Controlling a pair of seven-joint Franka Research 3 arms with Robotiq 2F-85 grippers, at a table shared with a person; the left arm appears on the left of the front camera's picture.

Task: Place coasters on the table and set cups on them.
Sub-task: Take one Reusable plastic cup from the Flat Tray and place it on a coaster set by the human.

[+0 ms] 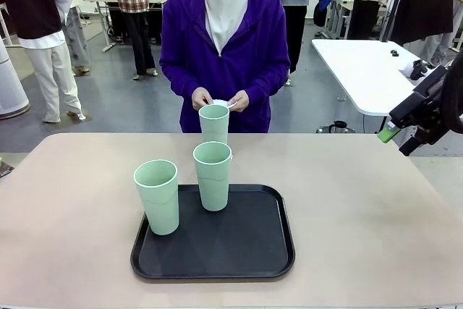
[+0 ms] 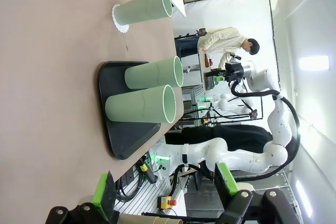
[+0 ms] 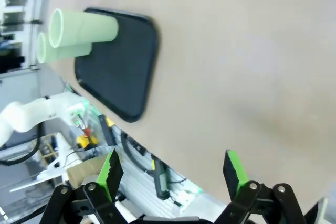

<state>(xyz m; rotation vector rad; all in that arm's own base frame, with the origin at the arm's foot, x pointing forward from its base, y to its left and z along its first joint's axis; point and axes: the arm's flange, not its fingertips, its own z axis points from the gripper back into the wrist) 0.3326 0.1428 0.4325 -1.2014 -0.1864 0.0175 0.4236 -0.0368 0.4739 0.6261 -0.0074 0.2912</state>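
Observation:
Two pale green cups (image 1: pixel 157 197) (image 1: pixel 213 176) stand on the black tray (image 1: pixel 253 251). A third cup (image 1: pixel 214 121) stands on the table (image 1: pixel 362 215) beyond the tray, on a scalloped white coaster (image 2: pixel 119 19). The person's hands hold more white coasters (image 1: pixel 221 103) just above that cup. My right gripper (image 1: pixel 394 134) hangs open above the table's far right edge, well away from the cups. In the right wrist view only its right-hand finger shows against bare table, with the tray (image 3: pixel 121 66) farther off. My left gripper (image 2: pixel 165 187) is open with nothing in it, short of the tray (image 2: pixel 118 129).
A person in a purple jacket (image 1: pixel 224 41) stands at the table's far side. A white table (image 1: pixel 365 70) stands behind on the right. The beige tabletop has free room left and right of the tray. Other people stand in the background.

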